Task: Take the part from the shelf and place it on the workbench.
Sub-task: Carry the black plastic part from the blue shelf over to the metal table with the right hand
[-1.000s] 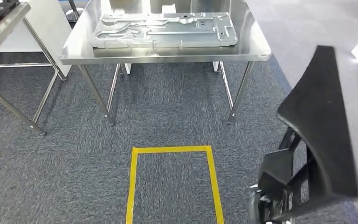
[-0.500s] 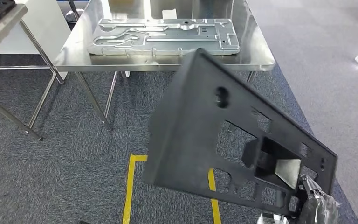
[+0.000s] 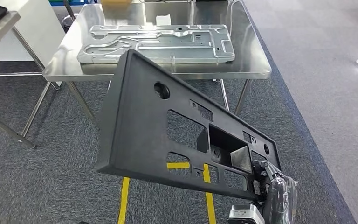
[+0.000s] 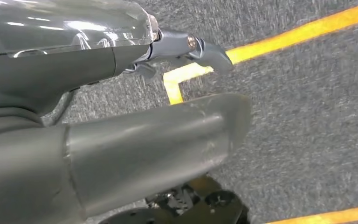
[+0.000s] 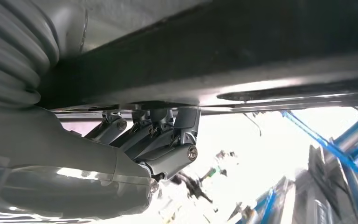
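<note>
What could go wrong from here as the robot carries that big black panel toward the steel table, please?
The large black plastic panel is held only at one lower corner by the right hand, so it may swing or slip. Its leading edge could strike the stainless steel workbench rim. The silver stamped metal plate leaves little free surface.

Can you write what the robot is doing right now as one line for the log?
step: carrying | right hand: holds black panel | left hand: empty | metal table: ahead, silver plate on it

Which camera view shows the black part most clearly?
The head view: the whole black part shows with its cutouts, held by the right robot hand. The right wrist view shows only its dark edge. The left wrist view looks at carpet.
</note>
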Available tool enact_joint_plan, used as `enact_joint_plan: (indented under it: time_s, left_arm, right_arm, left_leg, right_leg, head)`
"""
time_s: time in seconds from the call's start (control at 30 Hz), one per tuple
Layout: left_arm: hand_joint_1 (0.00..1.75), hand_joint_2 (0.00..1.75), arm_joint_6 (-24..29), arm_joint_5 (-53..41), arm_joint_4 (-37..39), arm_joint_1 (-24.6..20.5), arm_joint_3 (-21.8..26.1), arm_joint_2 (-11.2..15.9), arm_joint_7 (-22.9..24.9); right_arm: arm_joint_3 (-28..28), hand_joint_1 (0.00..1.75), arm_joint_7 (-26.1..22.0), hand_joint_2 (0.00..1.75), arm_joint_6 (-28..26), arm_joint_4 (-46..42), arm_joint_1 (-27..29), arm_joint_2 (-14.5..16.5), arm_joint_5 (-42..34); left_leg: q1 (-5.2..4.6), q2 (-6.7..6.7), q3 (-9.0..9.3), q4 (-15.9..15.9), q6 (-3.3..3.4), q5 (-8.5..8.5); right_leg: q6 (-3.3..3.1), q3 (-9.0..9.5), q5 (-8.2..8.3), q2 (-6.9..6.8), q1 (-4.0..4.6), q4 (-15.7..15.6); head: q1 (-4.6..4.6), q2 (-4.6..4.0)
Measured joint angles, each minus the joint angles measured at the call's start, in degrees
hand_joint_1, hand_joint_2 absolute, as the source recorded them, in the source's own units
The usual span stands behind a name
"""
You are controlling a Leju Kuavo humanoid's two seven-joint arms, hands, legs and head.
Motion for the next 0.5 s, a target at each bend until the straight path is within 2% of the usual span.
enact_joint_plan:
  time_s: [0.07,0.13,0.17,0.23,0.27,0.3,0.33,0.37,0.4,0.43,0.47,0.5]
  left_arm:
    - [0.00,0.00,-0.02,0.01,0.04,-0.04,-0.01,0.01,-0.05]
    - [0.00,0.00,-0.02,0.01,0.05,-0.17,-0.02,0.04,-0.07]
    - [0.00,0.00,-0.02,0.01,0.05,-0.29,-0.02,0.03,-0.07]
    - [0.00,0.00,-0.02,0.01,0.07,-0.43,-0.03,0.03,-0.08]
    - [0.00,0.00,-0.01,0.01,0.08,-0.38,-0.03,0.03,-0.08]
    - [0.00,0.00,0.01,-0.01,0.09,-0.28,-0.03,0.03,-0.08]
    - [0.00,0.00,0.03,-0.03,0.11,-0.18,-0.03,0.03,-0.08]
    - [0.00,0.00,0.05,-0.06,0.14,-0.11,-0.03,0.01,-0.09]
    - [0.00,0.00,0.07,-0.09,0.16,-0.03,-0.03,0.00,-0.09]
    - [0.00,0.00,0.09,-0.11,0.18,-0.04,-0.03,-0.01,-0.09]
    - [0.00,0.00,0.10,-0.13,0.19,-0.13,-0.04,-0.02,-0.08]
    - [0.00,0.00,0.11,-0.14,0.19,-0.24,-0.04,-0.01,-0.08]
  right_arm:
    - [0.26,1.75,0.28,1.75,-0.05,0.27,-0.21,-0.31,-0.08]
    - [0.56,1.75,0.34,1.75,-0.09,0.45,-0.46,-0.64,-0.07]
    - [0.66,1.75,0.34,1.75,-0.09,0.51,-0.55,-0.81,-0.07]
    - [0.72,1.75,0.46,1.75,-0.04,0.64,-0.61,-1.12,-0.26]
    - [0.72,1.75,0.62,1.75,0.05,0.75,-0.60,-1.27,-0.46]
    - [0.71,1.75,0.83,1.75,0.23,0.85,-0.60,-1.41,-0.72]
    - [0.71,1.75,1.04,1.75,0.46,0.93,-0.59,-1.55,-0.95]
    - [0.71,1.75,1.20,1.75,0.74,0.97,-0.59,-1.64,-1.12]
    - [0.71,1.75,1.30,1.75,1.03,0.99,-0.61,-1.71,-1.25]
    - [0.71,1.75,1.35,1.75,1.36,1.08,-0.65,-1.79,-1.33]
    - [0.71,1.75,1.42,1.75,1.66,1.17,-0.64,-1.86,-1.29]
    - [0.71,1.75,1.58,1.75,1.97,1.27,-0.60,-1.92,-1.10]
  left_leg:
    - [0.15,-0.70,0.89,-0.83,0.26,0.02]
    - [0.57,-1.57,2.20,-1.65,0.64,0.35]
    - [0.76,-1.91,2.70,-1.93,0.76,0.38]
    - [0.93,-2.51,3.05,-2.10,0.83,0.05]
    - [1.01,-2.76,3.26,-2.10,0.76,-0.23]
    - [1.11,-3.03,3.62,-2.10,0.62,-0.61]
    - [1.23,-3.29,4.14,-2.09,0.39,-1.03]
    - [1.36,-3.49,4.79,-2.10,0.13,-1.52]
    - [1.48,-3.75,5.37,-2.12,-0.21,-2.03]
    - [1.53,-4.02,5.87,-2.10,-0.61,-2.52]
    - [1.56,-4.23,6.13,-2.15,-1.06,-2.94]
    - [1.56,-4.45,6.42,-2.10,-1.53,-3.14]
  right_leg:
    - [0.80,0.74,-0.14,-0.36,-0.13,0.63]
    - [1.46,0.21,-0.57,0.33,-0.35,3.22]
    - [1.82,-1.24,-1.49,0.88,-0.52,5.75]
    - [2.54,-5.67,-4.32,1.62,-1.01,11.87]
    - [2.87,-7.76,-5.45,1.67,-1.26,13.99]
    - [3.13,-9.17,-5.68,1.68,-1.48,14.61]
    - [3.32,-9.73,-4.61,1.67,-1.67,13.47]
    - [3.46,-9.43,-2.26,1.67,-1.84,10.65]
    - [3.53,-8.72,0.93,1.93,-1.99,7.10]
    - [3.41,-8.04,2.95,2.29,-1.94,4.09]
    - [3.09,-7.55,4.23,2.63,-1.84,2.08]
    - [2.61,-7.36,4.75,2.91,-1.68,1.19]
  head:
    - [-0.11,0.01]
    - [0.03,0.00]
    - [0.10,0.01]
    - [0.20,0.01]
    - [0.20,0.01]
    - [0.20,0.01]
    - [0.20,0.01]
    - [0.20,0.01]
    - [0.25,0.01]
    - [0.27,0.00]
    - [0.24,0.00]
    - [0.23,0.00]
